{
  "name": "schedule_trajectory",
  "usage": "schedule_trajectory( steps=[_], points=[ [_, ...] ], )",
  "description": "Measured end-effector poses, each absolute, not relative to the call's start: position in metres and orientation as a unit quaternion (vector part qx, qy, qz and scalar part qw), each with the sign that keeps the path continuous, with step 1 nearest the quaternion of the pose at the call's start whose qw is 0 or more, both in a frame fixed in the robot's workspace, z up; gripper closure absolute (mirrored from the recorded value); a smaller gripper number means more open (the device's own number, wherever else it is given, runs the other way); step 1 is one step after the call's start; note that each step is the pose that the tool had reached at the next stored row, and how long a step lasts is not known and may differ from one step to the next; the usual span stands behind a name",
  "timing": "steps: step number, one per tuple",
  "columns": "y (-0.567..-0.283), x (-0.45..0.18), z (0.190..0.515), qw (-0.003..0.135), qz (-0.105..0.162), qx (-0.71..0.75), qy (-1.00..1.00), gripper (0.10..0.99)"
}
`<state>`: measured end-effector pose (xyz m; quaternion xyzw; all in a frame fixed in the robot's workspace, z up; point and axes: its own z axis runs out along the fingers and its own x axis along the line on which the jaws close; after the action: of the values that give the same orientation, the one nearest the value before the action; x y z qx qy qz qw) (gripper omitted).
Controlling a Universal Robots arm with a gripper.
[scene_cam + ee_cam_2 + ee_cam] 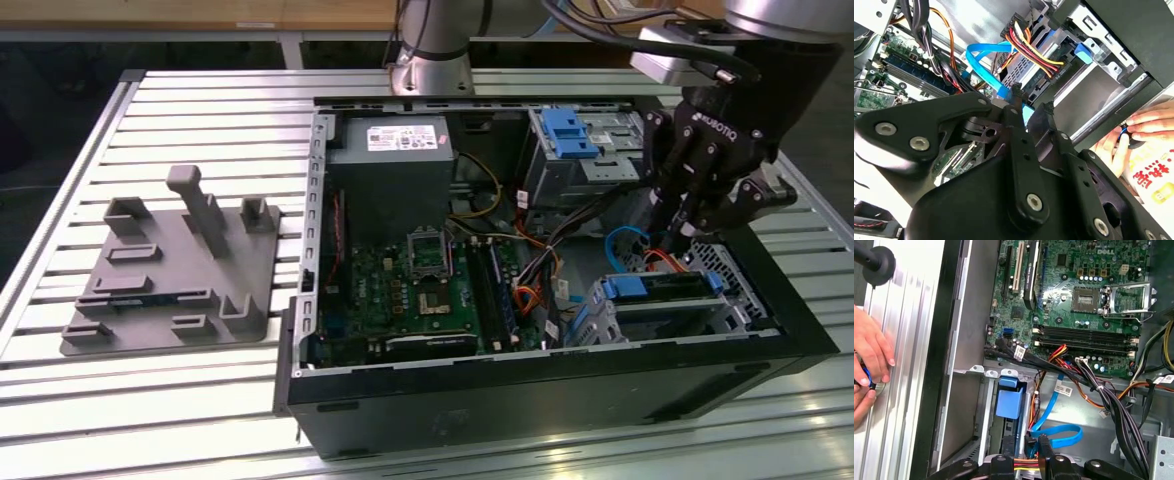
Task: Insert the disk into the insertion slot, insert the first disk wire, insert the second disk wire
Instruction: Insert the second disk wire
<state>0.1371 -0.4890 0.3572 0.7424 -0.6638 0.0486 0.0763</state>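
1. The open black desktop computer case [534, 385] lies on its side on the slatted metal table [200, 390], its green motherboard [400, 300] exposed.
2. The boxy silver perforated insertion slot [731, 290] sits at the case corner on the exterior view's right.
3. The flat silver-grey disk in its bright blue carrier [661, 288] already rests inside that slot, long axis running into the cage.
4. The black multi-link gripper [681, 232] hangs just above the disk's wired end, fingertips [1016, 92] drawn close around the plug of the light blue flat data wire [985, 55].
5. The red-yellow-black power wire bundle [1031, 47] already reaches the disk's rear, just beyond the jaws.
6. A person's hand [871, 347] rests outside the case.
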Motion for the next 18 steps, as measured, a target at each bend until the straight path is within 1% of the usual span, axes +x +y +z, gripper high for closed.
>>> schedule_trajectory(
  steps=[8, 10, 11, 18],
  points=[
    [-0.4881, 0.1376, 0.3554, 0.076, 0.049, 0.742, -0.664, 0.757],
    [-0.4879, 0.1376, 0.3548, 0.076, 0.049, 0.742, -0.664, 0.773],
    [-0.4878, 0.1376, 0.3545, 0.076, 0.049, 0.742, -0.664, 0.843],
    [-0.4877, 0.1376, 0.3522, 0.076, 0.049, 0.742, -0.664, 0.843]
  ],
)
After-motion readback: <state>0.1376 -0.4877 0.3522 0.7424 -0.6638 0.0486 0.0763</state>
